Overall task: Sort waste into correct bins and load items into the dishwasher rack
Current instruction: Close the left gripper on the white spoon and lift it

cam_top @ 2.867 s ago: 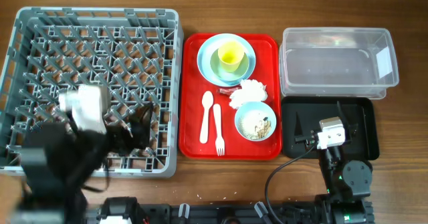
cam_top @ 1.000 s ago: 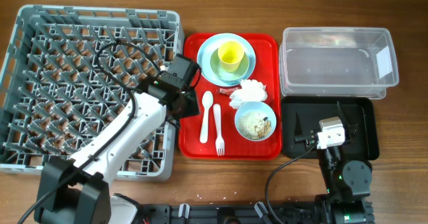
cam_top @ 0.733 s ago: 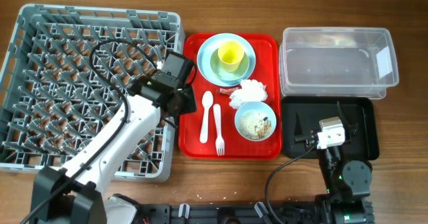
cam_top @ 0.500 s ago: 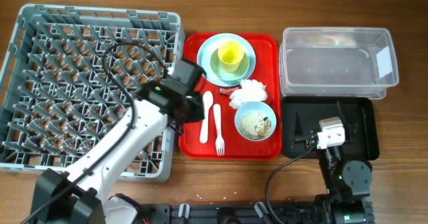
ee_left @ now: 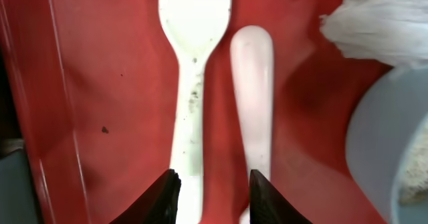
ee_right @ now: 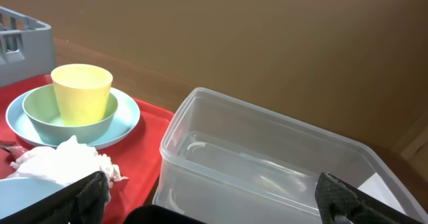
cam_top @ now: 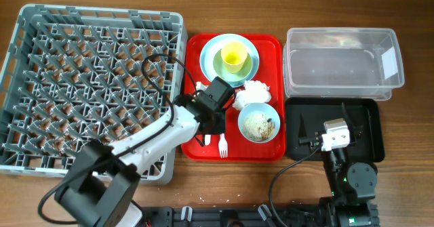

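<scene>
The left gripper [ee_left: 215, 196] hangs low over the red tray [cam_top: 268, 47], its two fingers parted by a moderate gap and holding nothing. In the left wrist view the left fingertip overlaps the handle of the white spoon [ee_left: 194, 83] and the right fingertip overlaps the handle of the white fork [ee_left: 254, 97]; whether either tip touches the cutlery cannot be told. Spoon and fork lie side by side on the tray, spoon on the left with its bowl at the far end.

Just right of the fork's far end lies the crumpled napkin [cam_top: 252, 91], and nearer than it stands the pale blue bowl [cam_top: 259, 106] with the food scraps [cam_top: 258, 124] inside. At the far end of the tray the yellow cup [cam_top: 233, 56] stands in a pale green bowl [ee_right: 40, 110], which rests on the pale blue plate [cam_top: 209, 61].

The grey dishwasher rack [cam_top: 68, 85] sits left of the tray on the wooden table [cam_top: 224, 179]. To the right are the clear tub [cam_top: 339, 32], far, and the black tray [cam_top: 363, 129], near. The right gripper [ee_right: 212, 200] is over the black tray, fingers spread wide and empty.
</scene>
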Robot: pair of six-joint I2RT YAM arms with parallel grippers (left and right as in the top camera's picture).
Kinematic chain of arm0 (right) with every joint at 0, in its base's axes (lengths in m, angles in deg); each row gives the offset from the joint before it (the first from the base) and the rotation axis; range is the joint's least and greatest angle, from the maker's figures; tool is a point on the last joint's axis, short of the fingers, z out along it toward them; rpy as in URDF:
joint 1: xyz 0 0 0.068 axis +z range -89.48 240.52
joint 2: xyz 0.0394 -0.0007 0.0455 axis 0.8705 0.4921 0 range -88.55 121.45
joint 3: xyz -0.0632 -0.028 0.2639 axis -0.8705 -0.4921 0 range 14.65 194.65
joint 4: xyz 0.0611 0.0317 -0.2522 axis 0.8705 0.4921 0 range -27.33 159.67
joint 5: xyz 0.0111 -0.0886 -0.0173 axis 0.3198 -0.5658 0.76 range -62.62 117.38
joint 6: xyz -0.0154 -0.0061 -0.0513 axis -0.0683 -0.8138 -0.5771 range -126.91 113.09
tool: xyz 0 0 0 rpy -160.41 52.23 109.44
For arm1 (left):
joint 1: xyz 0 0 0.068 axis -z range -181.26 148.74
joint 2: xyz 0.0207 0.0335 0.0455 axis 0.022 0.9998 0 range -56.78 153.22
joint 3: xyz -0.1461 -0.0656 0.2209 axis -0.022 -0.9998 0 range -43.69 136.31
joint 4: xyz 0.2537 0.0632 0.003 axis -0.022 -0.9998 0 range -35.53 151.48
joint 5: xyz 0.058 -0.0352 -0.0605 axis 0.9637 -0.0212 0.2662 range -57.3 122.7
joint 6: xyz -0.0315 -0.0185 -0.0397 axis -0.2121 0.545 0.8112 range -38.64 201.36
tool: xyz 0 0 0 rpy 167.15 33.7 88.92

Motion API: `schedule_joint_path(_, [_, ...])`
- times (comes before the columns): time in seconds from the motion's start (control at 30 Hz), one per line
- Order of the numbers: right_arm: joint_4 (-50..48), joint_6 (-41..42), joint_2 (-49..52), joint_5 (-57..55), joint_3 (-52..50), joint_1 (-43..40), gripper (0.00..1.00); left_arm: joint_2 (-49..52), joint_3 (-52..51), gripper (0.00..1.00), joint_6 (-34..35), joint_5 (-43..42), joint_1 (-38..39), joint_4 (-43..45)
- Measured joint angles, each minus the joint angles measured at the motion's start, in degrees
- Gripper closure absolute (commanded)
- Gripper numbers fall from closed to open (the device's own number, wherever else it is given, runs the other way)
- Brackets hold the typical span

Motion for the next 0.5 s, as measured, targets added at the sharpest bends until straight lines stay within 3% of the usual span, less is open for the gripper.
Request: schedule_joint_path(0.5, [0.0,0.0,0.0,0.0,0.0,0.0,0.0,5.8,0.0,0.69,0.0,0.2,0.0,4.3])
